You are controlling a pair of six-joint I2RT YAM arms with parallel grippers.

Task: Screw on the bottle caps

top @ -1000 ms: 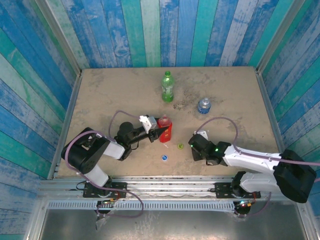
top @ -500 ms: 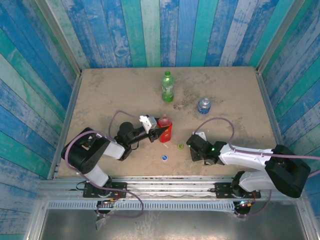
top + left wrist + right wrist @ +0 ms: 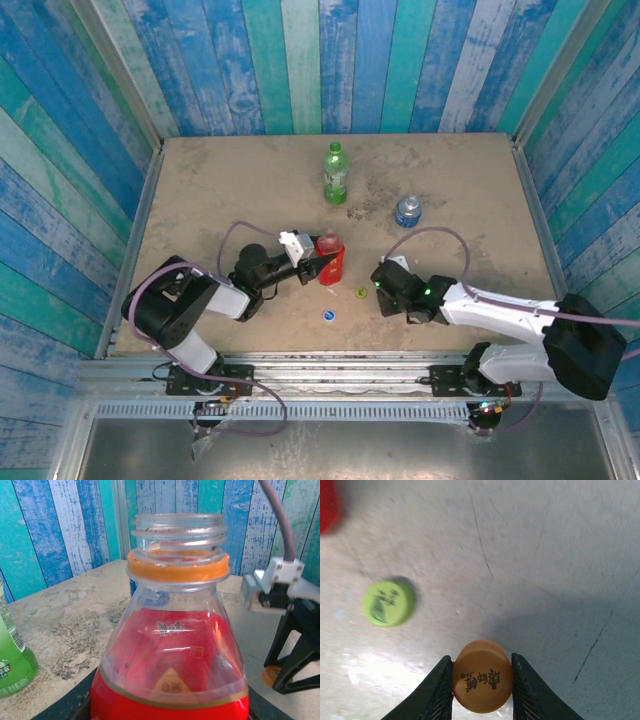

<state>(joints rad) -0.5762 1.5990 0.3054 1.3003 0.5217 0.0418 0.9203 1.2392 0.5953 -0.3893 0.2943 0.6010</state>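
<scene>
- My left gripper (image 3: 316,264) is clamped on the red bottle (image 3: 334,262), left of centre in the top view. I read that as bracing it upright so a cap can be turned onto it without the bottle spinning.
- In the left wrist view the bottle stands in the middle of the frame. Its neck is bare, with clear threads showing above an orange collar ring. The shoulder is see-through and the lower body is red.
- The blue cap (image 3: 328,316) lies loose on the table (image 3: 220,190), below the red bottle in the frame and apart from it.
- The green bottle (image 3: 335,172) stands upright at upper centre, well away from both arms. From here I can't tell whether it is capped.
- The yellow-green cap (image 3: 360,293) lies flat with its dark-printed top up, just left of my right arm's tip. It is untouched.
- My right gripper (image 3: 481,665) sits low at the table, one finger against each side of the orange cap (image 3: 482,677). That cap matches the red bottle's collar, so I take it as the one meant for that neck. It is round, with dark characters printed on top. I can't tell whether it is off the surface.
- The clear bottle (image 3: 407,210) stands right of centre, further up the frame, waiting.
</scene>
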